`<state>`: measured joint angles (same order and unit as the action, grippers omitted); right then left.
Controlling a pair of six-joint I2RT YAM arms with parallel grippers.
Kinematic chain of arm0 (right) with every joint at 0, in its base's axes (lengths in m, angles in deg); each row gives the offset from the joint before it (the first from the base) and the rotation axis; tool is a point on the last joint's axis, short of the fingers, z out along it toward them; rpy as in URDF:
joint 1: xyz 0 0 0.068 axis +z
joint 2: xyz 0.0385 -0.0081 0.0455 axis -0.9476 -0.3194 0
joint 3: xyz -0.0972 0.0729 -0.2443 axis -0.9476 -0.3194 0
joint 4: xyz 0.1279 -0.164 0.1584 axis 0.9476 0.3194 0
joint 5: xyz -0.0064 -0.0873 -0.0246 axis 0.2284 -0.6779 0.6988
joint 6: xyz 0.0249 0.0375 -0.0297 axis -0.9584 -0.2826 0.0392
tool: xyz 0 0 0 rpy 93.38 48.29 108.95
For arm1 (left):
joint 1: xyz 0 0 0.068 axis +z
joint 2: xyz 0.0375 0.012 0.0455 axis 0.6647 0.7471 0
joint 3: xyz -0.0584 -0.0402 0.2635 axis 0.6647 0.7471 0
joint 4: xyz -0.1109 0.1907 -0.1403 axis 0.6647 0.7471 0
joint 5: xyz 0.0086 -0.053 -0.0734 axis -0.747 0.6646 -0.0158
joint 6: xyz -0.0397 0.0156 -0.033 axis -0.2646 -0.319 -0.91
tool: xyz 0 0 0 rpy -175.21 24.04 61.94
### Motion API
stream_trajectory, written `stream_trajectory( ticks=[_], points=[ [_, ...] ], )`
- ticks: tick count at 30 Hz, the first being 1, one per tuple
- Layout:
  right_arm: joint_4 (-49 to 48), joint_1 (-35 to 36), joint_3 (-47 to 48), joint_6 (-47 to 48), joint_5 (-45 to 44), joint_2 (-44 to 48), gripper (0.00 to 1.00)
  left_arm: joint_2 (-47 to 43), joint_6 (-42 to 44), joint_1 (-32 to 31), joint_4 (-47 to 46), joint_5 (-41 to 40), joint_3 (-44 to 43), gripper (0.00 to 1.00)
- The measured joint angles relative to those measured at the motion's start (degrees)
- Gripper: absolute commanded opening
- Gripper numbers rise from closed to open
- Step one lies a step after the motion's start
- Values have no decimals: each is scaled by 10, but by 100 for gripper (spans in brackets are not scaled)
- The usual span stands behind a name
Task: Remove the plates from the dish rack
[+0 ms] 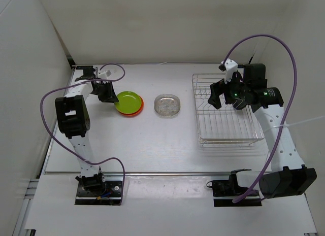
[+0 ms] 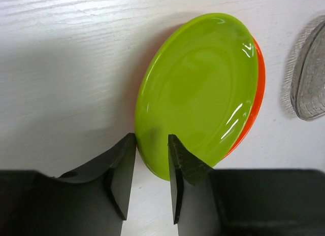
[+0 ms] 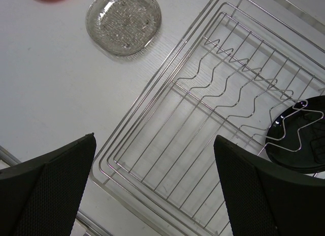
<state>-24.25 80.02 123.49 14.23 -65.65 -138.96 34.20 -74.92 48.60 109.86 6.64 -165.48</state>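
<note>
The yellow-green plate (image 1: pixel 128 101) lies on the orange plate (image 1: pixel 139 109) at the table's left. The clear plate (image 1: pixel 167 105) lies alone at the middle. My left gripper (image 1: pixel 108 92) is at the green plate's left rim. In the left wrist view its jaws (image 2: pixel 152 144) stand slightly apart astride the rim of the yellow-green plate (image 2: pixel 203 89), and the orange plate (image 2: pixel 257 94) shows beneath. My right gripper (image 1: pixel 216 96) hovers wide open and empty over the dish rack (image 1: pixel 226 125). The black plate (image 3: pixel 304 144) stands among the prongs of the rack (image 3: pixel 154 83).
White walls close in the table at the left, back and right. The clear plate also shows in the right wrist view (image 3: pixel 124 20) and in the left wrist view (image 2: pixel 310 78). Purple cables loop over both arms.
</note>
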Motion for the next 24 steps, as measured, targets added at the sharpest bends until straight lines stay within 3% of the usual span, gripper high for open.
stream_trajectory(
  ticks=[2, 3, 6, 7, 10, 16, 24],
  points=[
    [0, 0, 1, 0, 0, 0, 100, 0, -1, -5, 7, -14, -6, 45],
    [0, 0, 2, 0, 0, 0, 100, 0, 0, -9, 11, -23, -10, 54],
    [0, 0, 4, 0, 0, 0, 100, -4, 3, -22, 16, -37, -13, 55],
    [0, 0, 4, 0, 0, 0, 100, -7, 2, -26, 17, -39, -13, 64],
    [0, 0, 4, 0, 0, 0, 100, -17, 3, -35, 20, -47, -13, 67],
    [-12, 0, -1, -17, -45, 2, 100, -35, 6, -43, 28, -74, -13, 100],
    [-74, -45, -6, -29, -297, -75, 96, -144, 11, -46, 46, -161, -16, 100]
  ],
)
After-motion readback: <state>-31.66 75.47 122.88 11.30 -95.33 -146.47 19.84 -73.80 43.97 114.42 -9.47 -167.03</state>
